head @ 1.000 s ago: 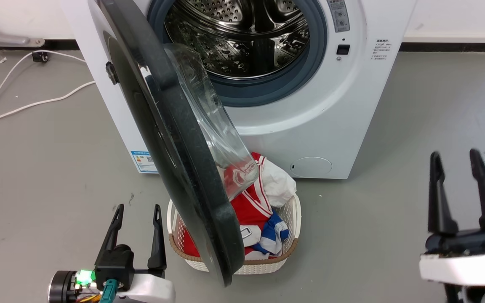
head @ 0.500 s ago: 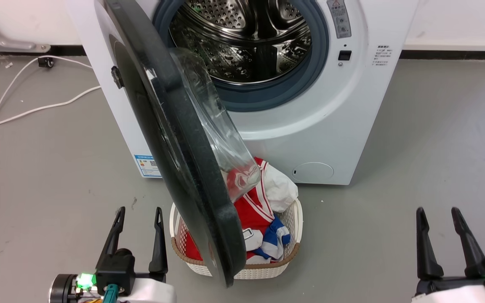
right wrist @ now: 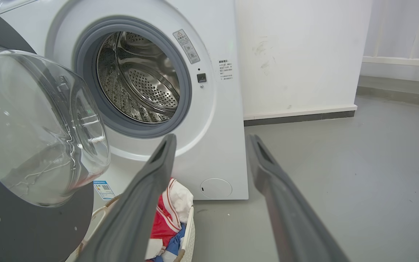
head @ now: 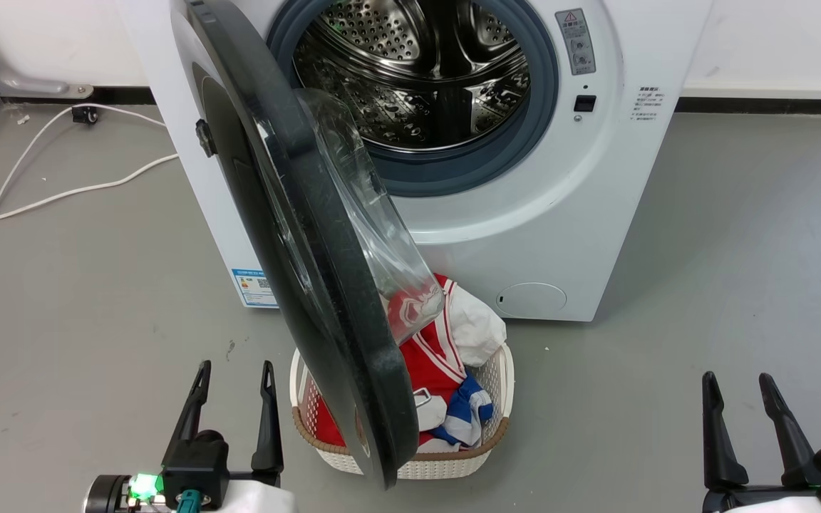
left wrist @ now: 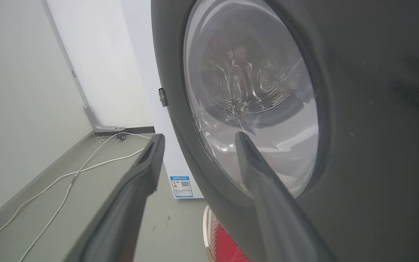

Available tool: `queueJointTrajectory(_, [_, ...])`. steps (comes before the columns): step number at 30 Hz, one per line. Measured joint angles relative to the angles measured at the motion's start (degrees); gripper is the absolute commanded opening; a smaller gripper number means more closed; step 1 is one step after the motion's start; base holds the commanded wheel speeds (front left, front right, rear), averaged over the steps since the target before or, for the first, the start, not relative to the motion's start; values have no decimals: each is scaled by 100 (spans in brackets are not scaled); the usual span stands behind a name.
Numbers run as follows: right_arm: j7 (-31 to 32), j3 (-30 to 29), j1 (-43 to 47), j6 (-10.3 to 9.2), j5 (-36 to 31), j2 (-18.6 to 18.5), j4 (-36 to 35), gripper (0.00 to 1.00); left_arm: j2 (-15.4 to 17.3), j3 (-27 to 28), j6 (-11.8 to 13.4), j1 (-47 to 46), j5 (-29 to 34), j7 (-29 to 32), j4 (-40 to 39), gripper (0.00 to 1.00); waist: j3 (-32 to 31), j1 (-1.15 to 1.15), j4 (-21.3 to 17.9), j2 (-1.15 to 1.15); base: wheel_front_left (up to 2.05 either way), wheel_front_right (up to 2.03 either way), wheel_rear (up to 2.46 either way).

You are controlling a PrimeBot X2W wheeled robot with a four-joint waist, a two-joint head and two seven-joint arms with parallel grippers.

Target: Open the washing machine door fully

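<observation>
The white washing machine (head: 539, 235) stands ahead with its steel drum (head: 425, 71) exposed. Its round black door (head: 311, 235) is swung out on the left hinge, roughly edge-on toward me, the clear glass bowl (head: 375, 235) bulging to the right. My left gripper (head: 234, 372) is open at the lower left, left of the door's lower rim and apart from it. In the left wrist view the door (left wrist: 358, 109) looms close beyond the open fingers (left wrist: 147, 163). My right gripper (head: 737, 383) is open at the lower right, far from the door, holding nothing.
A white laundry basket (head: 496, 399) with red, white and blue clothes sits on the grey floor under the door's lower edge, right before the machine. White cables (head: 61, 192) trail across the floor at the left. A white wall (right wrist: 296, 54) rises right of the machine.
The picture has shifted down a little, so the camera moved. My right gripper has dropped lower and further from the machine. The door and left gripper stand about the same.
</observation>
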Motion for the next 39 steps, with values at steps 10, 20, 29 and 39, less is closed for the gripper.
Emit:
queueJointTrajectory(10, [-1,35,-1,0,10,0,30,100,-3,47,31,6,-12,0,48,0,-35,0,-1,0,0,0,0])
queueJointTrajectory(20, [-1,27,-11,0,52,0,32,100,129,410,235,-182,3,0,-595,0,-47,0,25,0,0,0,0])
queueJointTrajectory(29, [0,64,-24,0,60,0,47,100,214,412,339,-467,147,-1,-1642,0,-52,0,26,0,0,0,0])
queueJointTrajectory(39, [-1,97,-25,0,68,1,54,100,302,-193,258,-946,300,-1,-2573,0,-57,0,28,0,0,0,0])
